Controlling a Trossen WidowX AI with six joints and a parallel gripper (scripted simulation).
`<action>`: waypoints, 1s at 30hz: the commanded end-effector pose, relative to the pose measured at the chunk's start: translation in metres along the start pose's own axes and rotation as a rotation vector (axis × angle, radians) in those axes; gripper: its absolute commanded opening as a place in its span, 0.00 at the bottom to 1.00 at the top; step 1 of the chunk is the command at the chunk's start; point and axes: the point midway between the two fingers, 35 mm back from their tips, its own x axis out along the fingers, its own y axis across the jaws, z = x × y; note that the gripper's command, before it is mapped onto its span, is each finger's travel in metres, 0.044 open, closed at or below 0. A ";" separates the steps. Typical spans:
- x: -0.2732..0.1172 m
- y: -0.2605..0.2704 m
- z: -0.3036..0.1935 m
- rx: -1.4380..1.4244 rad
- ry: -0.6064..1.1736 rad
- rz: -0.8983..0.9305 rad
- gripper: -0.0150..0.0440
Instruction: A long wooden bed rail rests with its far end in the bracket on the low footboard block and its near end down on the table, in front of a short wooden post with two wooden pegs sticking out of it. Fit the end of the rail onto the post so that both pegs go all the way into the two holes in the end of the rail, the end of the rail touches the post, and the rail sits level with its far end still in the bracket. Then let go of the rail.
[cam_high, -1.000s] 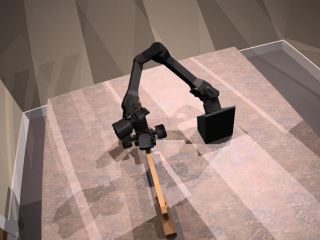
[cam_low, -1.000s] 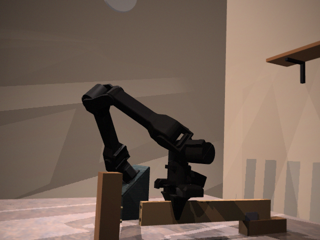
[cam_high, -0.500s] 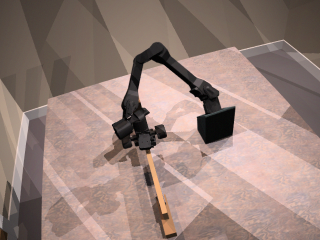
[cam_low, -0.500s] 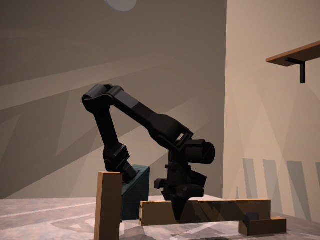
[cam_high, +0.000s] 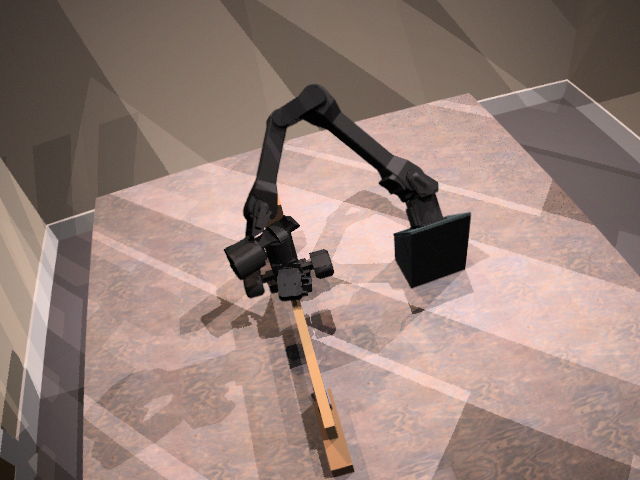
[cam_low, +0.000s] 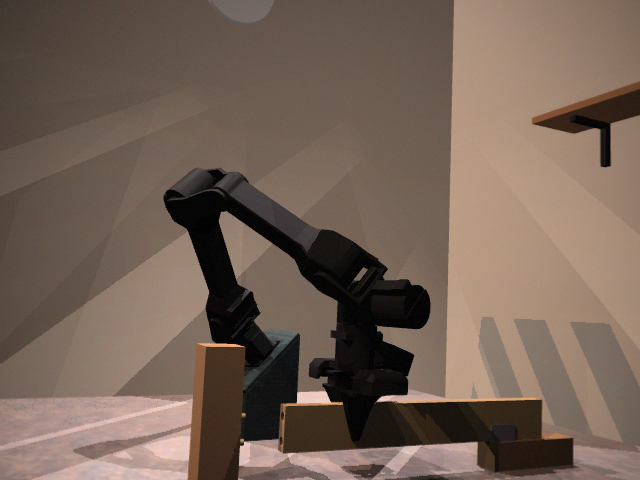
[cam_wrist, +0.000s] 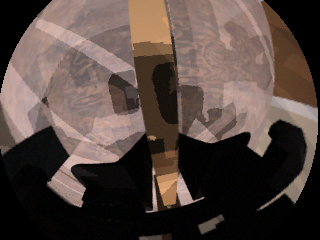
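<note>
The wooden rail (cam_high: 312, 356) (cam_low: 449, 421) (cam_wrist: 150, 20) looks about level. Its far end sits at the dark bracket (cam_low: 503, 431) on the low footboard block (cam_high: 341, 454) (cam_low: 535, 454). My gripper (cam_low: 356, 436) (cam_wrist: 158, 132) is shut on the rail, a little back from its near end, which is off the table. Two holes in that end face the upright post (cam_low: 217, 408). The upper peg (cam_low: 242, 415) and lower peg (cam_low: 241, 442) stick out towards them at about hole height in the exterior view. A gap separates pegs and rail. Sideways alignment is hidden by the arm.
The arm's dark teal base block (cam_high: 439, 253) (cam_low: 273, 392) stands behind the post and rail in the exterior view. In the top view the arm hides most of the post. A wall shelf (cam_low: 594, 105) is high at the right.
</note>
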 end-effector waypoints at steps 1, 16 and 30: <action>-0.001 -0.001 -0.001 -0.003 -0.002 -0.005 0.25; -0.003 -0.001 -0.006 -0.003 -0.002 -0.005 0.25; -0.004 -0.001 -0.010 -0.003 -0.002 -0.005 0.25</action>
